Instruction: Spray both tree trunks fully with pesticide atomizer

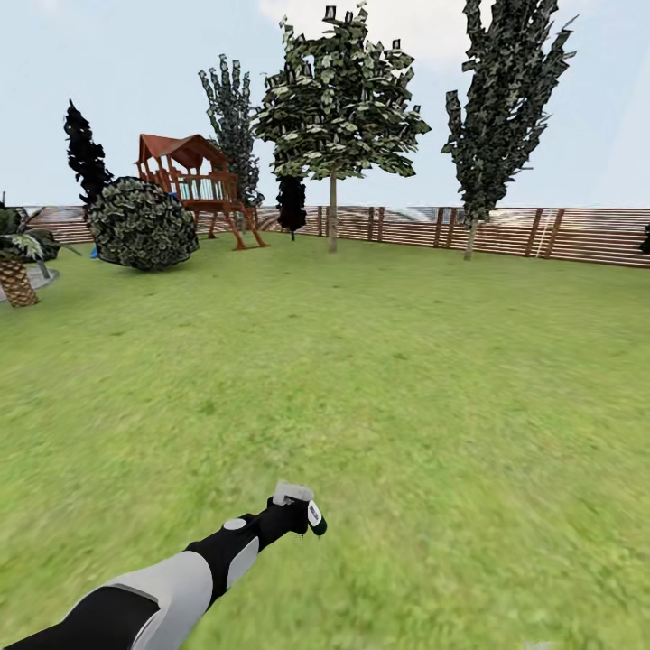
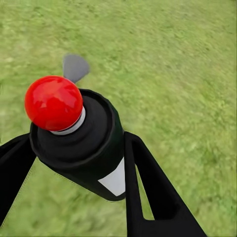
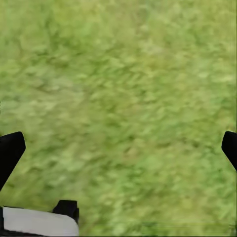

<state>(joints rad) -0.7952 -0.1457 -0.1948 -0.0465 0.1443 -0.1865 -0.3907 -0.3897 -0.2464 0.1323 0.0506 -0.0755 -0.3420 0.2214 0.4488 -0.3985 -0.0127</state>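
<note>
Two left fingers (image 2: 148, 182) clamping atomizer (image 2: 84, 143), over grass (image 2: 173, 59)

Grass lawn (image 1: 406, 361) — slatted fence (image 1: 578, 235), playhouse (image 1: 194, 181)

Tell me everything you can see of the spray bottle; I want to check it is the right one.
The spray bottle is small and dark, black and glossy like plastic, with a white label patch on its side, a black head and a round red knob on a grey collar. It is clamped between the two black fingers of the left gripper, one on each side, held out over the green lawn. Nothing else touches it.
</note>
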